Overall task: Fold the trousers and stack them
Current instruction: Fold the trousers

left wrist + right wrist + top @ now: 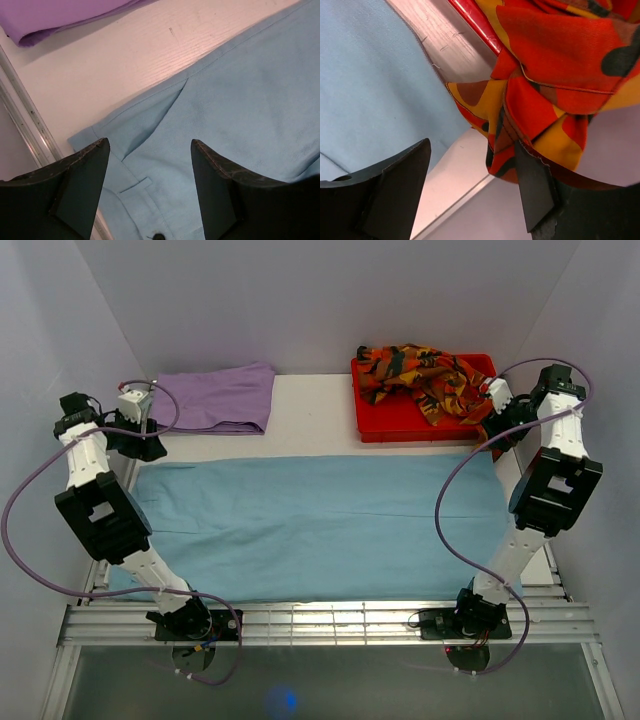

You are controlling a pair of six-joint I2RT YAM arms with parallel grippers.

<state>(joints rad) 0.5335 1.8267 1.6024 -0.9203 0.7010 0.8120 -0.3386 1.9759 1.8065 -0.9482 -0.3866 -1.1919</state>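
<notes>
fabric covers most of the counter [310, 410]: the light blue trousers [320, 525] lie spread flat across it, waist toward the left arm and leg ends toward the right. the lilac trousers [218, 397] sit folded at the far left corner, well apart from the blue pair. the patterned trousers [420, 372] are bunched in a red bin [400, 428] at the far right, with one fold spilling over its rim.

the left end effector [149, 145] hovers over the waist corner of the blue pair with its fingers apart and nothing between them. a pocket slit [155, 120] and a belt loop [135, 185] show just below it. the right end effector [472, 150] is also spread wide and grips nothing. it hangs by the far leg-end edge of the blue cloth, and the overhanging patterned fold drapes against one finger.

the blue cloth looks light, limp and thin, so it should sag and drag along the counter, not hold a shape. the waistband is doubled and stitched, which makes that corner the firmer place to pinch on the left. the matching hem corner is the likely hold on the right. a shallow pinch could catch only the top layer, and on the right there is a risk of snagging the patterned fold instead.
</notes>
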